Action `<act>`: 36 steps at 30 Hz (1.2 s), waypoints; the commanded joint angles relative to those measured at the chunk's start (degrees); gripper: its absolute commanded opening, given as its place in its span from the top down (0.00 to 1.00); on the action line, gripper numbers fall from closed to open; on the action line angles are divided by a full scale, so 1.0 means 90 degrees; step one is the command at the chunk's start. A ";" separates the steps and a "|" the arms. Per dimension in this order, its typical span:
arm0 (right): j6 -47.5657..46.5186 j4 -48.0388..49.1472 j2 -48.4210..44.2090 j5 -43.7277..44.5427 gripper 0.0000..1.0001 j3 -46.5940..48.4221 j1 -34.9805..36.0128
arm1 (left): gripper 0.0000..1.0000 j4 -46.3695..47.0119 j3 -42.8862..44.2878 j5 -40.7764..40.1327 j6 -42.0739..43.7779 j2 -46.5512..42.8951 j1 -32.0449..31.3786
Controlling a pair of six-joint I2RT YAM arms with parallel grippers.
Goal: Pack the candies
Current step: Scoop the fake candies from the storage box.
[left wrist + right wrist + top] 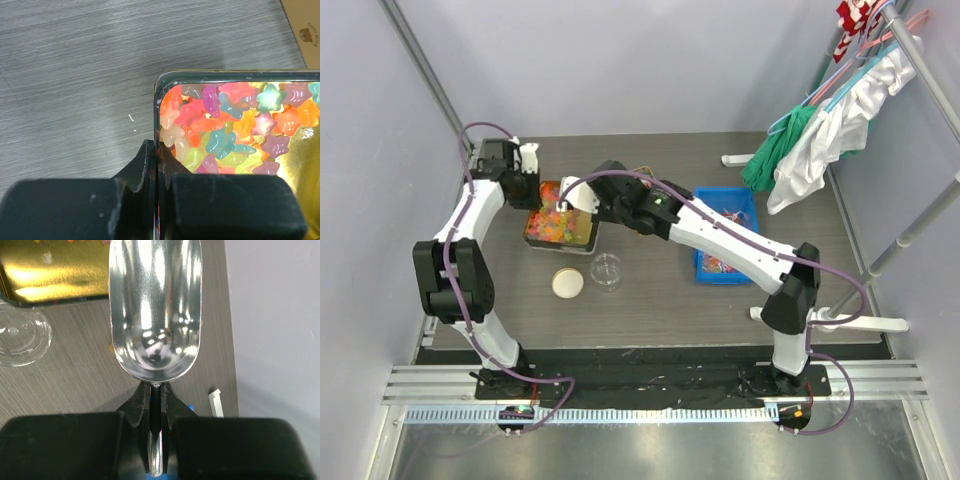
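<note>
The candies (235,125) are bright star-shaped gummies, piled in a gold tray (165,82) at the back left of the table. My left gripper (158,150) is shut on that tray's rim near its back left corner, and it shows at the tray's left side (532,195) from above. The right gripper (156,390) is shut on the handle of a shiny metal scoop (155,310). The scoop's bowl is empty and hangs just off the gold tray's (55,275) edge. Seen from above, the scoop (580,193) sits over the tray's (582,240) right part.
A clear plastic cup (606,271) and a beige round lid (568,284) stand in front of the tray. A blue bin (725,200) with small wrapped pieces lies to the right. A clothes rack with garments (820,130) fills the far right. The cup (20,337) is in front of the scoop.
</note>
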 commanded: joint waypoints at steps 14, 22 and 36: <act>-0.1116 0.0057 0.1186 0.1749 0.99 0.0502 0.0281 | 1.00 0.0995 -0.0548 -0.0803 -0.0309 -0.0648 -0.0769; -0.1869 0.0116 0.1645 0.2151 0.99 0.0511 0.0496 | 1.00 0.1024 -0.0587 -0.0764 -0.0476 -0.0687 -0.0857; -0.2924 -0.0361 0.2367 0.2543 0.99 0.0862 0.0672 | 1.00 0.1053 -0.0646 -0.0607 -0.0476 -0.0706 -0.0906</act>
